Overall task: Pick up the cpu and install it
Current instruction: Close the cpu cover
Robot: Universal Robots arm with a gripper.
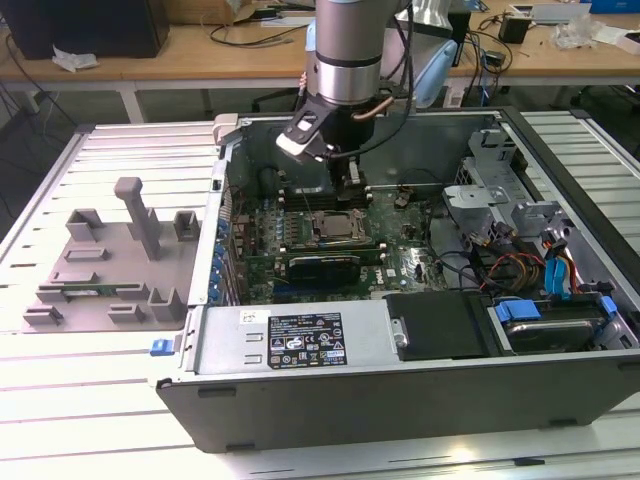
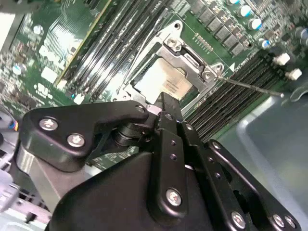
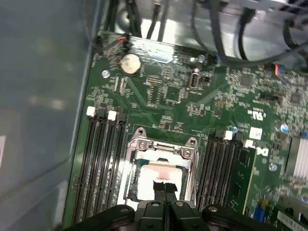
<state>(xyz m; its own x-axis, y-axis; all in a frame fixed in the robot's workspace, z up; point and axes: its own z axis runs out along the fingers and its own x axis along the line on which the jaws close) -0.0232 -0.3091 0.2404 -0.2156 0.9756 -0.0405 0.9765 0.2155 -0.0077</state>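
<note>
The cpu [image 1: 338, 226] is a shiny silver square lying flat inside the metal socket frame [image 3: 163, 144] on the green motherboard, within the open computer case. In both wrist views the cpu [image 2: 163, 82] [image 3: 153, 174] sits just beyond my black fingertips. My gripper [image 1: 352, 180] hangs over the socket, a little toward the case's back wall. Its two thin fingers [image 3: 159, 186] are pressed together, shut, with nothing between them. In the second wrist view the gripper [image 2: 163, 103] hides the near edge of the socket.
Memory slots [image 3: 103, 159] flank the socket on both sides. A thin metal lever [image 2: 250, 85] sticks out beside the frame. A grey fixture plate [image 1: 110, 260] lies on the exterior view's left. The power supply [image 1: 290, 340] and drive cage [image 1: 500, 190] crowd the case.
</note>
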